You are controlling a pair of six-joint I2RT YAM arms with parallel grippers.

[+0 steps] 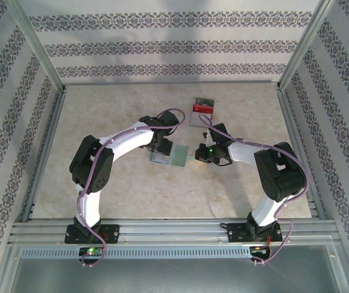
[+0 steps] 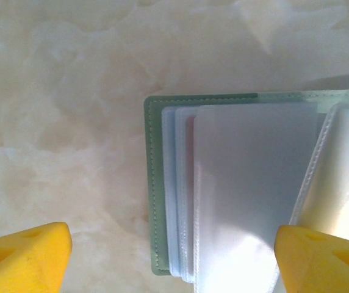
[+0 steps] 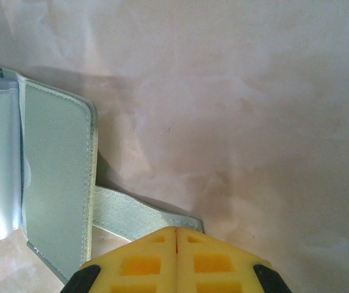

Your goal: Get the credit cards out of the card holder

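The card holder (image 1: 171, 155) lies open on the table, grey-green at its stitched edge (image 2: 153, 183), with several clear plastic sleeves (image 2: 248, 183) fanned up. The sleeves look frosted, and I cannot tell whether credit cards are inside them. My left gripper (image 2: 173, 259) hovers just above the holder's left half, open, its yellow fingertips (image 2: 25, 256) well apart with nothing between them. My right gripper (image 3: 176, 231) is shut at the holder's right side. Its tips sit over the end of the closure strap (image 3: 132, 213), and I cannot tell whether the strap is pinched.
A small stack of cards (image 1: 202, 110), red, grey and dark, lies on the table behind the right gripper. Metal rails and patterned walls (image 1: 16, 122) enclose the marbled tabletop (image 1: 101, 110), which is bare on the left and near sides.
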